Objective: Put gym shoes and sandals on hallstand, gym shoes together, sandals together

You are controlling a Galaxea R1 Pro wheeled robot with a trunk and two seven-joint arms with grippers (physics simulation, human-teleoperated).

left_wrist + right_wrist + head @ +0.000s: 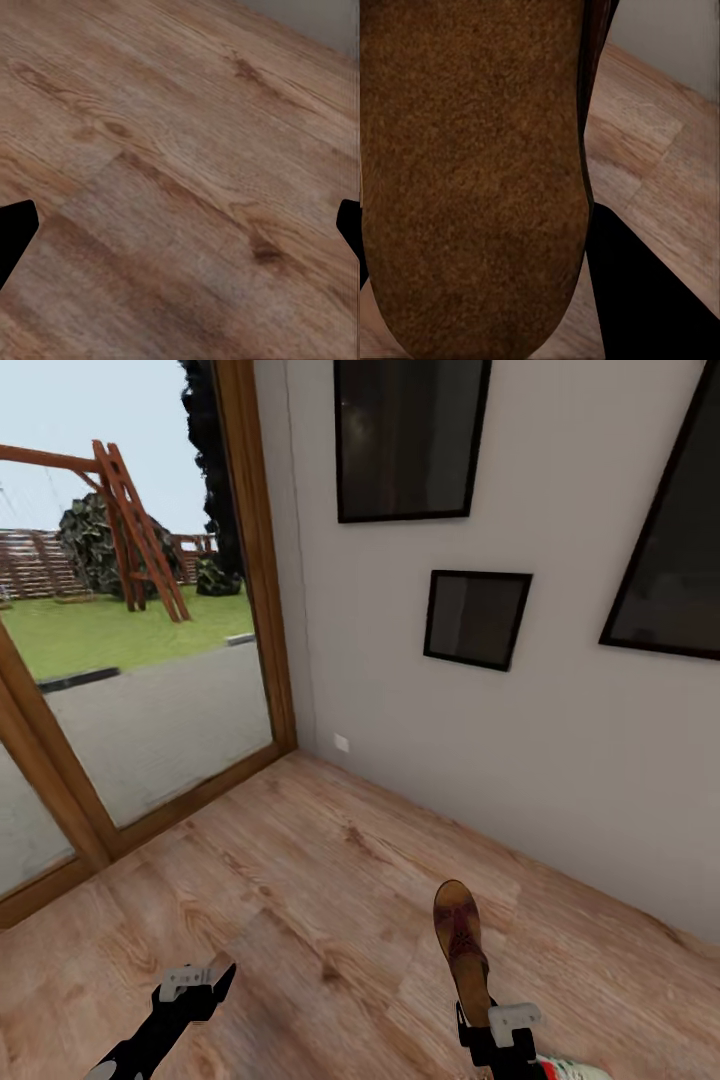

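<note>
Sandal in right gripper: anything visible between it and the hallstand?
Can't judge: no rack shows from this pose. The right gripper holds the sandal over bare corridor floor, facing a wall corner and glass door.

A pale wall point(560, 760) meets the wood-plank floor point(300, 880) at a corner. Three dark frames point(475, 618) hang on it. Left, a wood-framed glass door point(150, 690) shows lawn, paving and a wooden swing frame point(130, 530) in daylight.

Left claw point(205, 982) low and forward, fingers spread empty, right claw point(487, 1028) clamped on a sandal point(462, 940)
</note>
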